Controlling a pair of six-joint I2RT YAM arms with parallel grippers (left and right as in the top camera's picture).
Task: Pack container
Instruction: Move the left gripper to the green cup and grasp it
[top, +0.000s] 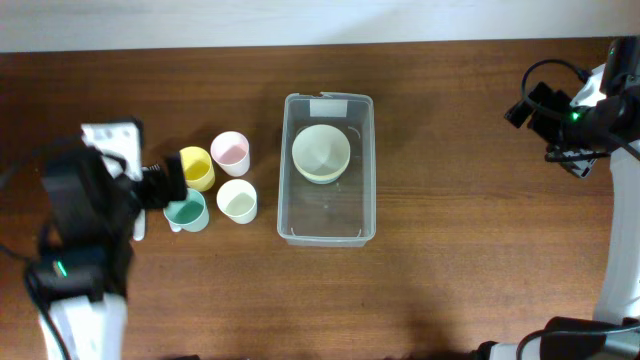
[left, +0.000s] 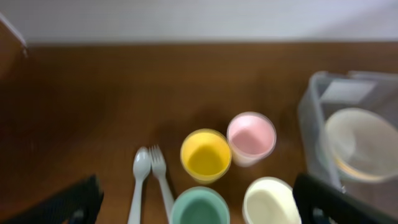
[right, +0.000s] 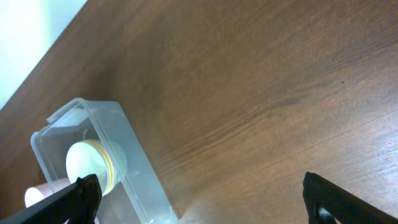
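Note:
The clear container (top: 326, 222) lies mid-table with its pale label at the far end. It holds a cream bowl (top: 320, 152), which also shows in the left wrist view (left: 357, 143) and the right wrist view (right: 90, 163). Left of it stand a yellow cup (top: 197, 167), a pink cup (top: 230, 152), a cream cup (top: 237, 200) and a teal cup (top: 186, 211). My left gripper (left: 202, 208) is open and empty, just left of and above the teal cup (left: 200, 208). My right gripper (right: 208, 202) is open and empty, far right of the container (right: 134, 168).
A pale spoon (left: 139, 183) and fork (left: 163, 180) lie side by side left of the teal cup. The left arm's body (top: 85, 215) covers the table's left part. The right arm (top: 590, 110) sits at the far right. The table's back edge meets a pale wall.

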